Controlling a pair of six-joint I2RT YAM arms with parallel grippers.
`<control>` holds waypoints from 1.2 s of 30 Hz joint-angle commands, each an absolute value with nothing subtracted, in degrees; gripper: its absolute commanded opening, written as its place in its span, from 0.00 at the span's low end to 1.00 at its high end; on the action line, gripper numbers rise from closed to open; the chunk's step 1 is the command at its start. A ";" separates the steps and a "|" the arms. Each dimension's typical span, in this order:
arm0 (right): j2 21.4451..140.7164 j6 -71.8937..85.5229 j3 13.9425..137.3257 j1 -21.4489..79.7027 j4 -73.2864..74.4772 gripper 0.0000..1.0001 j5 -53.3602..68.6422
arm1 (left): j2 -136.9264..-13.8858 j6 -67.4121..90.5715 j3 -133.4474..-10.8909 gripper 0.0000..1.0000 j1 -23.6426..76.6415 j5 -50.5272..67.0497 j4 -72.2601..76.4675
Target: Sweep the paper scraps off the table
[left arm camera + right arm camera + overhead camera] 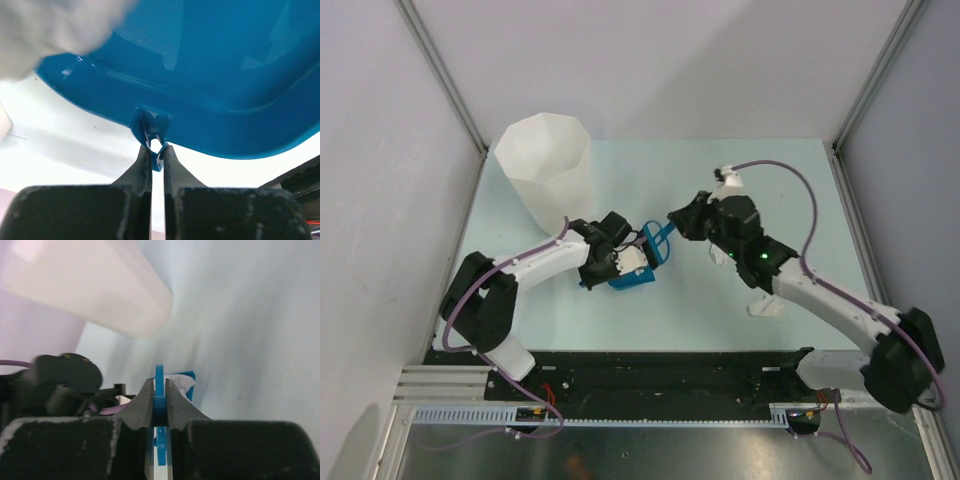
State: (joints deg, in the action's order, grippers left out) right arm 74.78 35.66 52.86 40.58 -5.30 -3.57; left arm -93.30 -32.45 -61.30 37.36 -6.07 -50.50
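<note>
My left gripper [617,266] is shut on the handle tab of a blue dustpan [630,275], which it holds low over the middle of the mint-green table [700,300]. White paper scraps [631,261] lie in the pan. From the left wrist the pan [210,75] fills the view, with the left gripper [156,150] pinching its tab. My right gripper [674,222] is shut on a blue brush [660,238] whose end reaches the pan. From the right wrist, the right gripper [160,390] clamps the brush handle [159,375]. Just beyond, paper scraps [181,383] sit in the pan's corner.
A tall white faceted bin [545,170] stands at the back left of the table, close behind the left arm; it also shows as the bin [95,285] from the right wrist. A small white lump [765,305] lies by the right forearm. Grey walls enclose the table.
</note>
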 commanded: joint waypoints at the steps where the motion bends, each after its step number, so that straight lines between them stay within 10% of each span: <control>1: 65.14 33.14 55.19 39.82 -3.43 0.00 -8.08 | -88.86 -32.26 -62.66 0.00 37.62 -4.30 -49.13; 23: 47.55 23.03 54.32 36.83 13.62 0.00 -25.49 | -74.45 -31.99 -92.01 0.00 37.62 -26.53 -53.26; 36: 46.93 23.99 48.78 38.58 12.83 0.00 -23.73 | -89.88 -64.31 -119.06 0.00 15.29 -57.96 -54.23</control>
